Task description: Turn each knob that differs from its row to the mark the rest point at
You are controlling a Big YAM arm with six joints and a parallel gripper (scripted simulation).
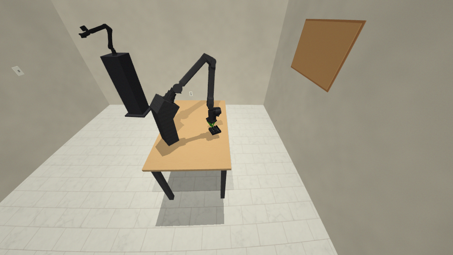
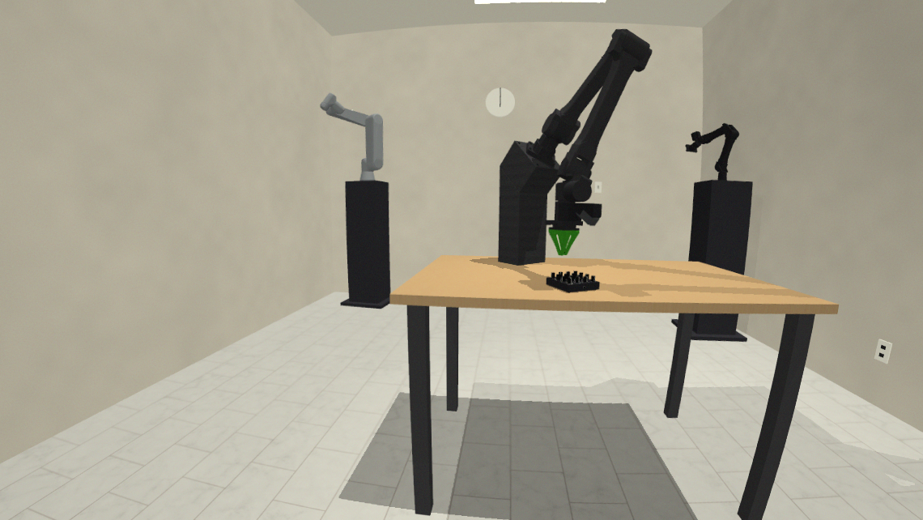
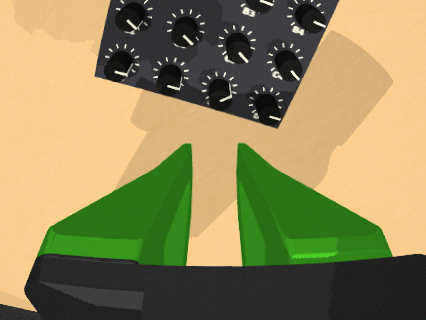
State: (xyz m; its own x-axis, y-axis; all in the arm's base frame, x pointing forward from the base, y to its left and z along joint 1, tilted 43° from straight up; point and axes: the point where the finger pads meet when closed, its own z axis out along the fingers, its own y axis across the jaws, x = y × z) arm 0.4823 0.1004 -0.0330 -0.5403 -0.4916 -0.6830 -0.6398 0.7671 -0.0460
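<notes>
The black knob box (image 3: 226,27) stands on the wooden table, and it also shows in the top and exterior views (image 1: 214,130) (image 2: 572,281). In the wrist view its front side faces me, with the D row nearest the fingers and the B row partly cut off at the top edge. White lines on the knobs point various ways. My gripper (image 3: 214,157) (image 2: 563,249) (image 1: 210,124), with green fingers, hangs point-down above the table just off the box's front edge. The fingers stand a narrow gap apart with nothing between them. They touch no knob.
The arm's dark base tower (image 2: 524,203) stands on the table behind the box. Two black pedestals with other arms (image 2: 367,239) (image 2: 720,226) stand on the floor beyond the table. The box lies near the table's right edge in the top view.
</notes>
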